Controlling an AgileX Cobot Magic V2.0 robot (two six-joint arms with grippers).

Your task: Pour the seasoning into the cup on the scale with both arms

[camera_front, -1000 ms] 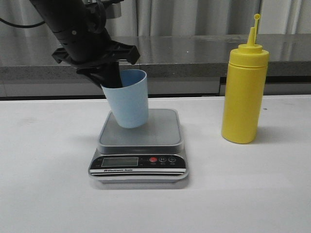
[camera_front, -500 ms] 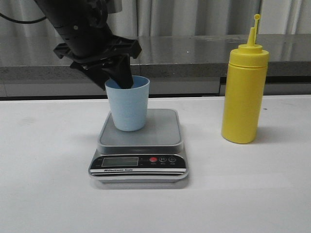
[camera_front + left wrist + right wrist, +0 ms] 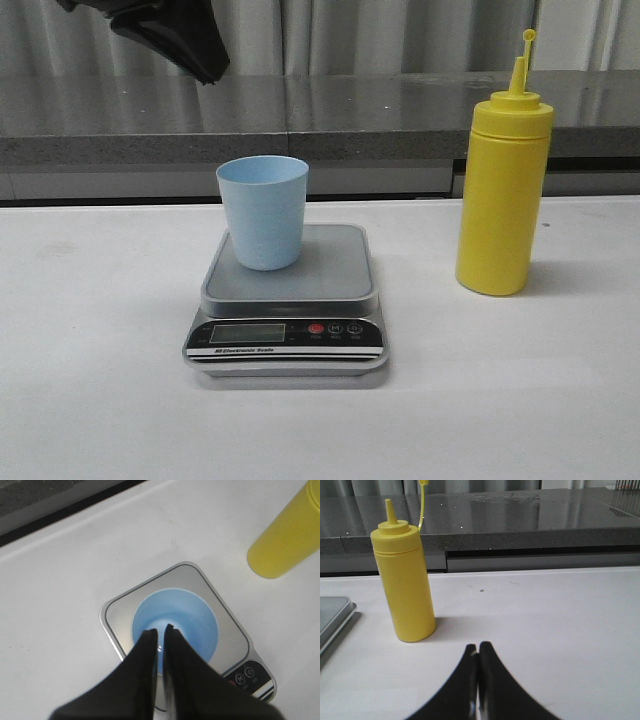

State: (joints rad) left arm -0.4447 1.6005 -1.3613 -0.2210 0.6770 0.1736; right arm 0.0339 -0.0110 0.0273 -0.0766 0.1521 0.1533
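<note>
With its fingers drawn nearly together around nothing, the left hand (image 3: 160, 630) hangs high above the cup (image 3: 263, 211), which stands upright and free on the scale (image 3: 287, 300). Placing looks done, so next the right hand (image 3: 478, 650), pressed closed and empty, must open around the seasoning (image 3: 504, 192) standing on the counter (image 3: 520, 400)
</note>
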